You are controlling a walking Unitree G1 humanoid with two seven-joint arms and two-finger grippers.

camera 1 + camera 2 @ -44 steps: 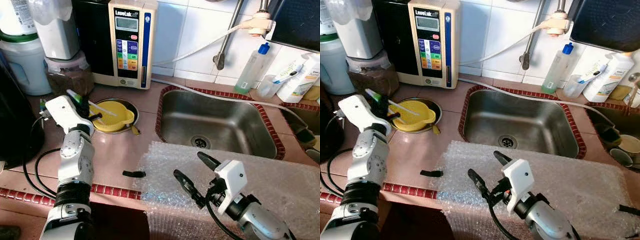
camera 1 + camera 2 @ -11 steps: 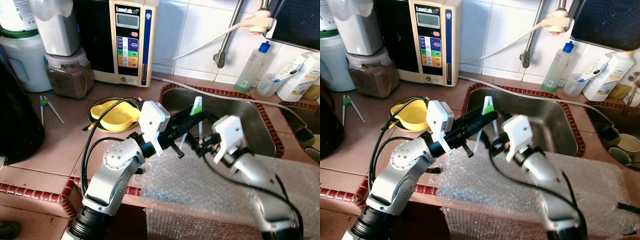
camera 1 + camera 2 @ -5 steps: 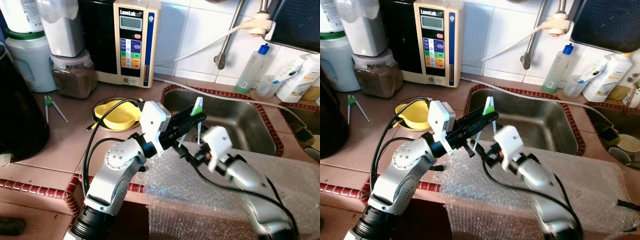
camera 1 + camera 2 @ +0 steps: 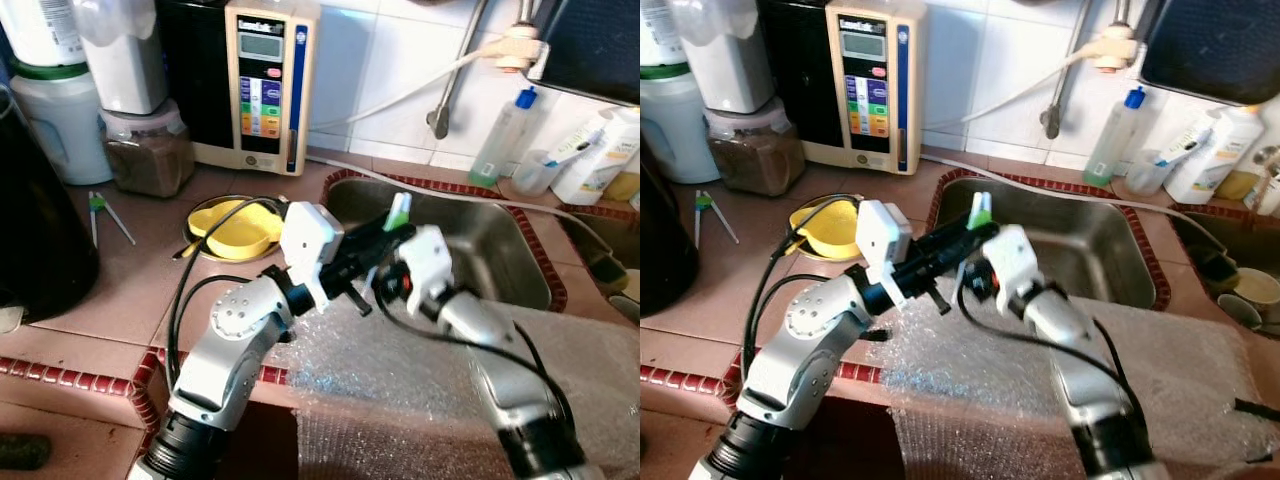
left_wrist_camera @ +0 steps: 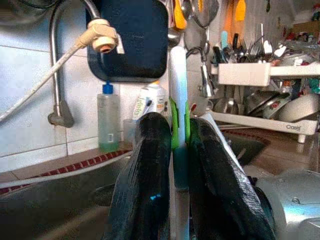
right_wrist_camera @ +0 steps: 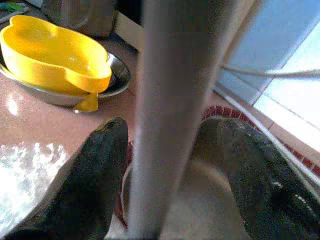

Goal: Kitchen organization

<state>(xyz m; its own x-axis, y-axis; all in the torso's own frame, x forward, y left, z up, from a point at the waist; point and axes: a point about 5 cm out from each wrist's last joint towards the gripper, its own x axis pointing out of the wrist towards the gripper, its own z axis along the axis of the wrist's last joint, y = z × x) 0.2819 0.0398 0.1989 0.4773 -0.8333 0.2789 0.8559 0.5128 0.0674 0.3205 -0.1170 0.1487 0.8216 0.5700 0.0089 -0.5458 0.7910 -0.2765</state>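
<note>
L claw grips training chopsticks; R wrist: yellow dish.

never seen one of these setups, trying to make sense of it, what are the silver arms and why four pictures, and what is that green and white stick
The silver arms belong to a humanoid robot working at a kitchen counter. Two pictures come from cameras in its head, looking down; the other two sit on its wrists, looking along the black fingers. The left gripper is shut on a pair of white and green training chopsticks, held upright over the sink. The right gripper is open, its fingers either side of the chopsticks, apparently about to take them. On the counter lie a yellow dish, a sheet of bubble wrap and another small green-and-white pair.
</note>
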